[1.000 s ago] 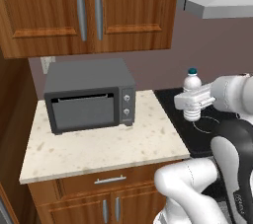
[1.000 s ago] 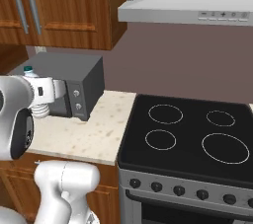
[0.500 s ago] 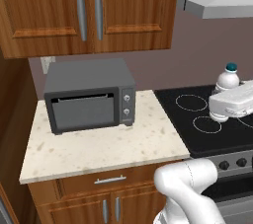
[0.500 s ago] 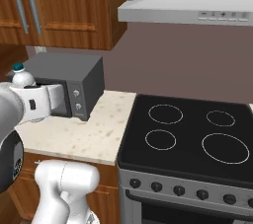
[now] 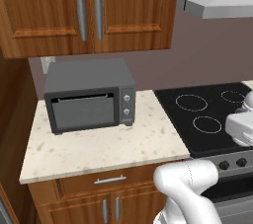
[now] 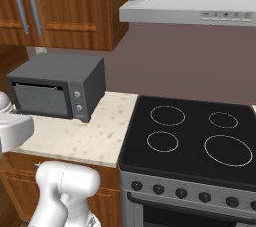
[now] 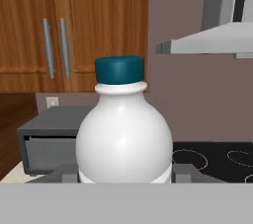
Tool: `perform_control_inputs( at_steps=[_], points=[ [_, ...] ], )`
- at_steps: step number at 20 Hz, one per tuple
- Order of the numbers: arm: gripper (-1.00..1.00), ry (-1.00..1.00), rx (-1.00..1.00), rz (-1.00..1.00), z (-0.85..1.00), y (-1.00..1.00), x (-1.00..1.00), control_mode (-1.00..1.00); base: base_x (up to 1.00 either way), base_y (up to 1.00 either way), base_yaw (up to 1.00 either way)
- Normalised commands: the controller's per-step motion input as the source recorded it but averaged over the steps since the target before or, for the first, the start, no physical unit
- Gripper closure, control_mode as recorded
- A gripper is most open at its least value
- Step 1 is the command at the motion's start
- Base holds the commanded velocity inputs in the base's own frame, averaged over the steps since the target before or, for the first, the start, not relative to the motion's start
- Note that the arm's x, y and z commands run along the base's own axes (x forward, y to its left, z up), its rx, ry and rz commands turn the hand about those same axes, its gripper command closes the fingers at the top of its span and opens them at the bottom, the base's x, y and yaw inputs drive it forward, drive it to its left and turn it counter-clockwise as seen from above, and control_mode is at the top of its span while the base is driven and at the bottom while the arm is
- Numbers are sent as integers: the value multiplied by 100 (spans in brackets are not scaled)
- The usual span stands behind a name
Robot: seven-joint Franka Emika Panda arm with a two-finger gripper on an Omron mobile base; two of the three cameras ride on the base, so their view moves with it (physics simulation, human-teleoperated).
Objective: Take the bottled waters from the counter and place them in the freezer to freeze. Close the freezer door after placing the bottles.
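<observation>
Though its lower body is cut off by the bottom of the hand view, the bottle [image 7: 124,134] stands upright there with its teal cap [image 7: 119,69] on, pinched in the claw [image 7: 124,177], whose fingers show on either side of it. No label or writing can be read on it. Behind it sit the toaster oven [image 5: 89,94] on the counter [image 5: 104,144], the black stovetop [image 6: 192,138] beside it, wooden cabinets [image 5: 89,8] above and a grey hood [image 6: 192,8]. Knob markings are too small to read.
</observation>
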Motion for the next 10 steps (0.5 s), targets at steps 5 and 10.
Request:
perform_control_inputs(
  at_steps=[5, 10],
  points=[
    [100, -6, 0, -1, 0, -2, -5, -100, 0, 0, 0],
    [100, -8, 0, 3, -3, -4, -8, -100, 0, 0, 0]
  ],
)
